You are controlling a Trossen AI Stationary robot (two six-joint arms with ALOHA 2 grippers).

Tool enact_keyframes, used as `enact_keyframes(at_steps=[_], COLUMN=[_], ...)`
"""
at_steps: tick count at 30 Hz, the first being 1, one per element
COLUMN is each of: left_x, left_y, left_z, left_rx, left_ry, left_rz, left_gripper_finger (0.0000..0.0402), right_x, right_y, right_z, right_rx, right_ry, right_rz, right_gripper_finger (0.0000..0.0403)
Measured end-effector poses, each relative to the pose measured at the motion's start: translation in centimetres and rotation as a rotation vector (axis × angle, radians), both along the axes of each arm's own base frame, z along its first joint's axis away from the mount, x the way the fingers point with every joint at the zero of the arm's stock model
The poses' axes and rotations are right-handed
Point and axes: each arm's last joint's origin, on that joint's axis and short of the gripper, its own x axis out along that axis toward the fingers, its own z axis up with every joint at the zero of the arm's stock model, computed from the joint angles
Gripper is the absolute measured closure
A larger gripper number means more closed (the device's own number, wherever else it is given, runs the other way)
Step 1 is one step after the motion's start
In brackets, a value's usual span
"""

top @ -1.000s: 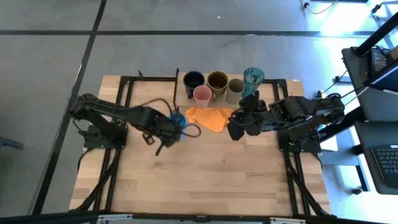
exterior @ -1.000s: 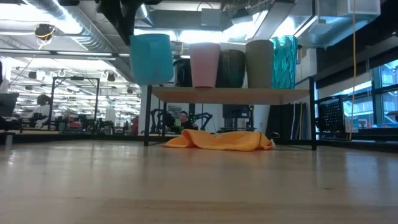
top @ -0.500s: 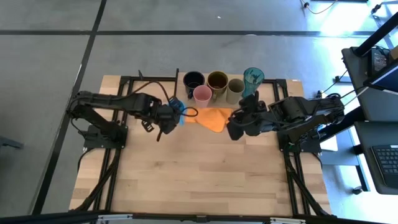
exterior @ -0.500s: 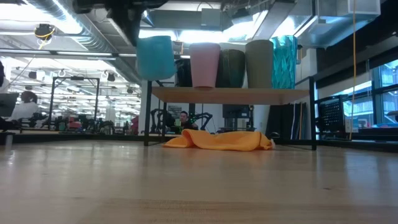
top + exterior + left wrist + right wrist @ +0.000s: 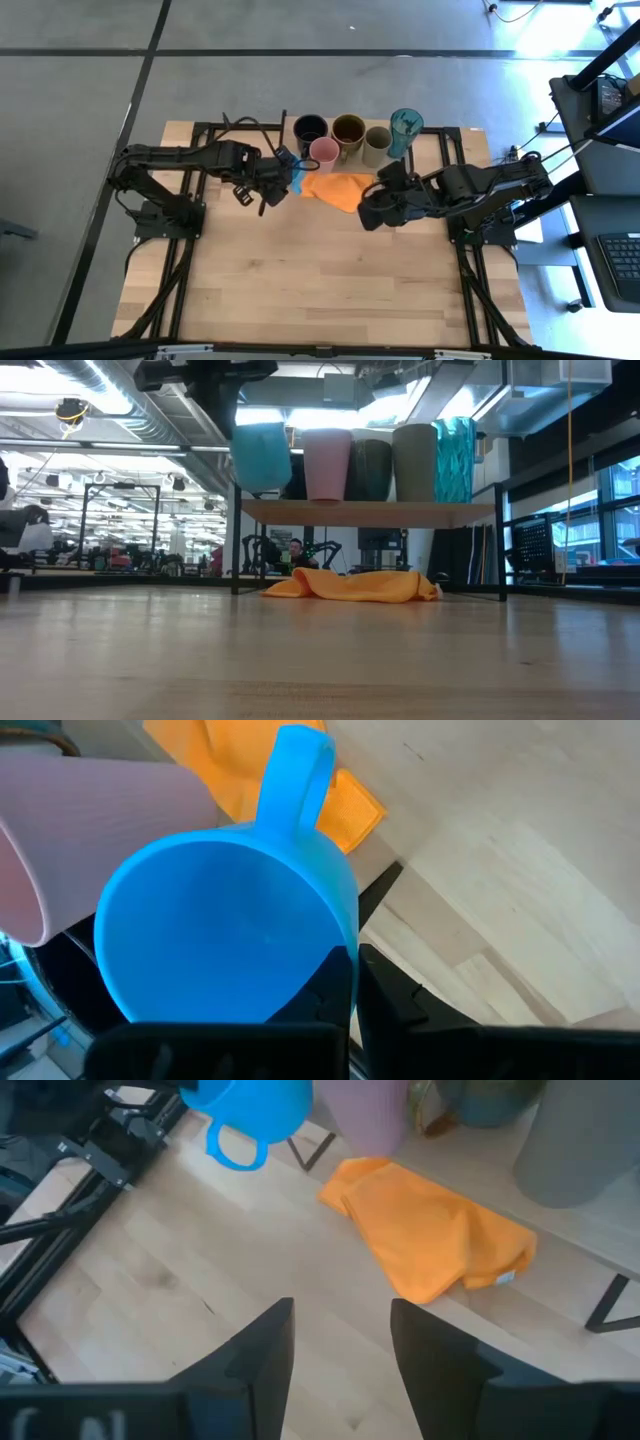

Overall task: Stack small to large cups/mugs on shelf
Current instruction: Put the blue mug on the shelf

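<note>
My left gripper (image 5: 283,172) grasps the light blue mug (image 5: 292,176) beside the pink cup (image 5: 325,153) at the shelf (image 5: 370,512); right gripper (image 5: 340,1345) released over table (image 5: 330,280).

Light-wood plank tabletop (image 5: 330,270), lower centre of the high frame: matt, visible grain and board seams. Low light-wood shelf board (image 5: 370,512) on thin black metal legs, centre of the low frame: smooth, matt. Orange cloth (image 5: 435,1230), centre of the right wrist frame: soft, creased, matt. Light blue mug (image 5: 225,935), centre of the left wrist frame: smooth, slight sheen, plastic-looking. Pink cup (image 5: 90,820), upper left there: finely ribbed, matt. Teal patterned tumbler (image 5: 454,460), upper right of the low frame: glossy, translucent. Olive-grey cup (image 5: 414,462) beside it: matt.
</note>
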Motion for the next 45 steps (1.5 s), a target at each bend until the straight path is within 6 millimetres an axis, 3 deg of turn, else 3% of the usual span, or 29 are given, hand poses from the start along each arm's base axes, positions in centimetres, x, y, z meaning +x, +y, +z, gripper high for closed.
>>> enact_keyframes(at_steps=[7, 28, 37, 45], left_x=[0.1, 0.2, 0.1, 0.0], left_y=[0.8, 0.8, 2.6, 2.7], left_z=[0.0, 0.0, 0.1, 0.0], left_rx=[-0.008, -0.017, -0.019, -0.045], left_ry=[-0.011, -0.008, -0.02, -0.013], left_rz=[0.007, -0.019, 0.041, 0.016], left_gripper_finger=[0.0401, 0.04, 0.0399, 0.0398], right_x=[0.2, 0.0, 0.0, 0.0], right_y=[0.1, 0.0, 0.0, 0.0], right_z=[0.1, 0.0, 0.0, 0.0], right_rx=[-0.003, -0.011, -0.011, -0.011], right_ry=[-0.017, 0.001, 0.0, 0.0], right_rz=[0.013, 0.016, 0.016, 0.017], right_gripper_finger=[0.0234, 0.0234, 0.0234, 0.0234])
